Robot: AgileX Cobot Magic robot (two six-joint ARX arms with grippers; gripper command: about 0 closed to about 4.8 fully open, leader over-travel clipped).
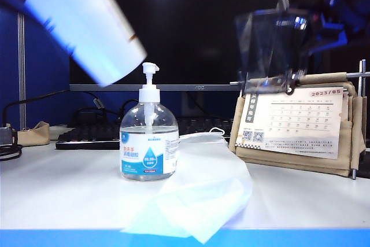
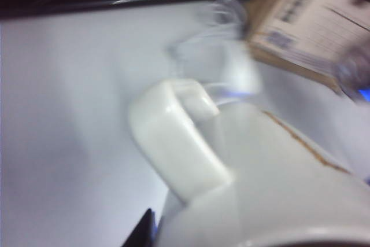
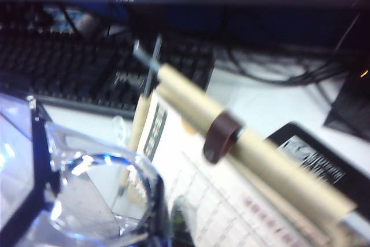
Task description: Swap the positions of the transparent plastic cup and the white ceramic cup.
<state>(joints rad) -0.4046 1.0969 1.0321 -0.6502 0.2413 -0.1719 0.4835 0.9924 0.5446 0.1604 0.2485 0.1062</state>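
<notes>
Stretching across the foreground is a pale white table (image 1: 58,195) with a blue front edge, and behind it the room is dark: a black monitor (image 1: 191,27) fills the back, a black keyboard (image 1: 87,136) lies under it, and cables trail off to the left. Centre stage stands a clear pump bottle (image 1: 149,143) with a blue-and-white label; the small print is too fine to read. A white face mask (image 1: 199,192) sprawls beside it toward the front edge. On the right, a desk calendar (image 1: 295,122) on a tan stand reads "2023/05".

Up in the air now! The white ceramic cup (image 1: 87,24) hangs tilted high on the left, well clear of the table, and the left gripper (image 2: 144,232), barely visible at the frame edge, is clamped tight on it. High on the right, the transparent plastic cup (image 1: 272,50) floats above the calendar, blurred, with the right gripper (image 3: 34,201) pinching its rim.
</notes>
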